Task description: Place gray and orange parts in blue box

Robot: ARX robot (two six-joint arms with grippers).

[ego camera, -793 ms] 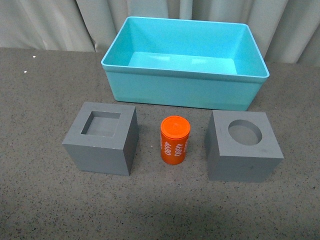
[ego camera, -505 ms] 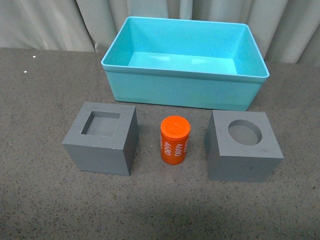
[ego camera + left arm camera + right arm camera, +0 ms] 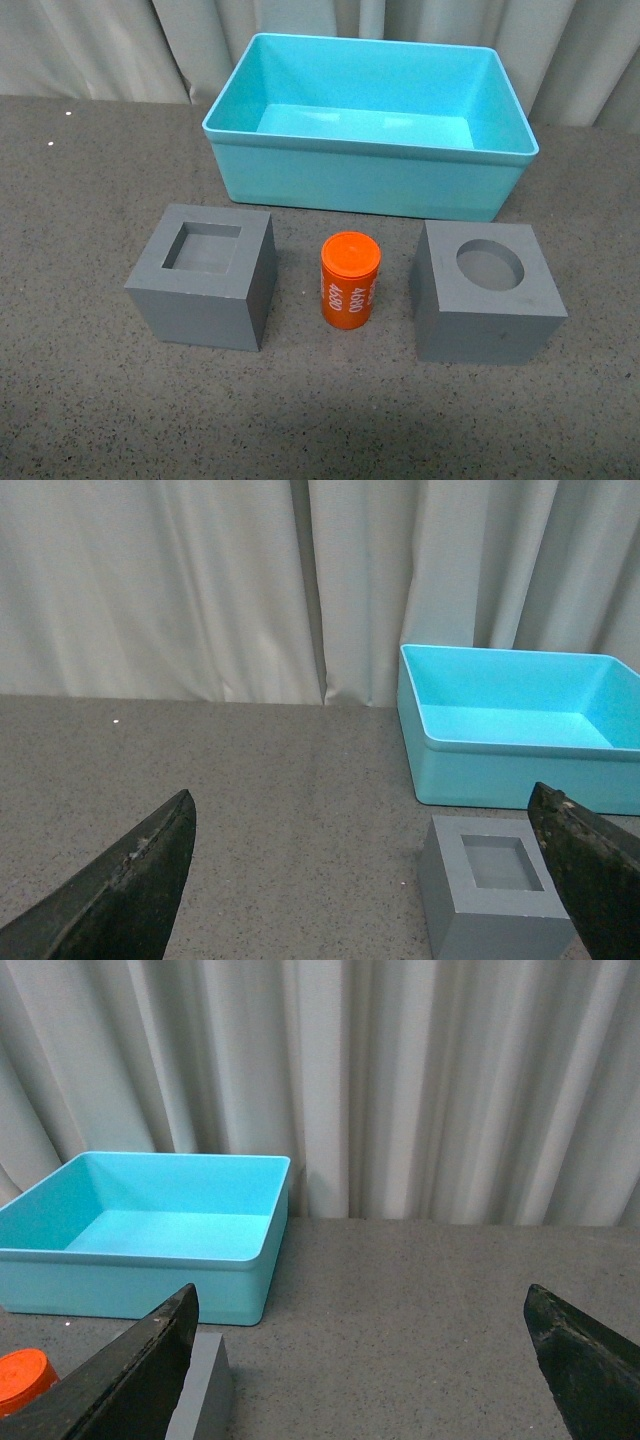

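Note:
In the front view a gray cube with a square recess point(image 3: 205, 275) stands left, an orange cylinder printed "4680" point(image 3: 349, 280) stands upright in the middle, and a gray cube with a round recess point(image 3: 485, 292) stands right. The empty turquoise blue box point(image 3: 365, 180) sits behind them. Neither arm shows in the front view. My left gripper point(image 3: 365, 865) is open and empty, with the square-recess cube point(image 3: 495, 895) by one fingertip and the box point(image 3: 520, 750) beyond. My right gripper point(image 3: 360, 1345) is open and empty; the box point(image 3: 140, 1280), a cube's corner point(image 3: 205, 1390) and the cylinder's top point(image 3: 25, 1375) show at one side.
Everything rests on a dark gray speckled tabletop point(image 3: 80, 200). Pale pleated curtains point(image 3: 100, 45) hang behind the table's far edge. Bare tabletop lies to the left of the square-recess cube and to the right of the round-recess cube.

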